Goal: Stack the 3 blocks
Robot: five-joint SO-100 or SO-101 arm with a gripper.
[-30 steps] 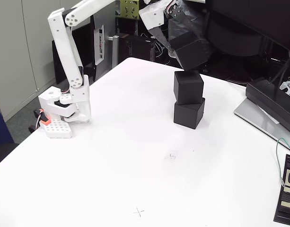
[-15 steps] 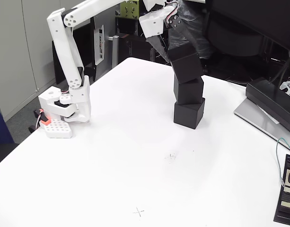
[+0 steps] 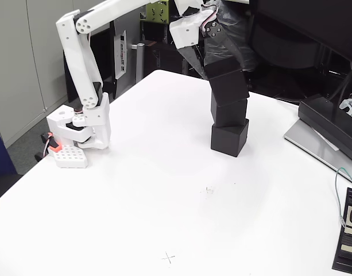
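Blocks stand in a single column of three toward the far side of the white worktop point(image 3: 135, 190). Bottom block point(image 3: 229, 138) rests flat on the worktop. Middle block point(image 3: 229, 112) sits on it, turned slightly. Top block point(image 3: 227, 83) lies on the middle block, tilted a little. The tool point(image 3: 220, 68) comes down from above and closes around the top block, gripping it. The white arm point(image 3: 84, 69) rises from its base at the left edge of the worktop. A flat black device point(image 3: 348, 241) lies at the right edge.
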